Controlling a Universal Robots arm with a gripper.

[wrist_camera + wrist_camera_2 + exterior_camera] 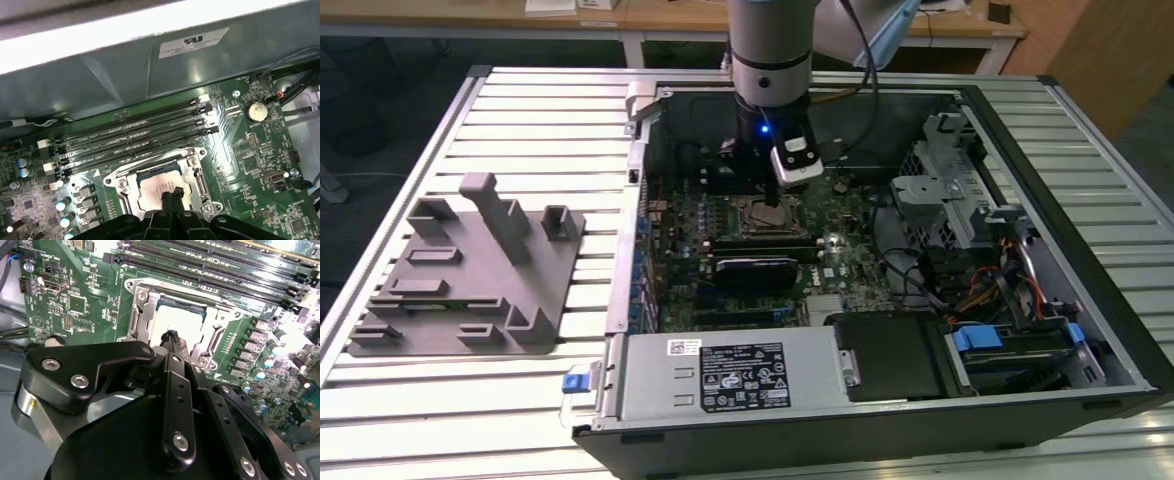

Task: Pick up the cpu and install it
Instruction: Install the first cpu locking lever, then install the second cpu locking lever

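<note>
Hanging over the open computer case point(881, 300), the gripper point(172, 196) has its fingertips pressed together with nothing between them, right above the cpu point(160, 186), which lies inside the metal-framed socket point(175, 320) on the green motherboard point(80, 300); contact seems likely but is unclear.

I see a robotics lab or electronics workshop. The bench point(494, 110) is slatted aluminium, and on it, under my pincer point(774, 200), lies an opened computer case point(1067, 200) with its green motherboard point(854, 250) bare. Well off to the exterior view's left of the pincer sits a grey fixture tray point(467, 280). Beyond the pincer stand wooden desks point(654, 15).
</note>
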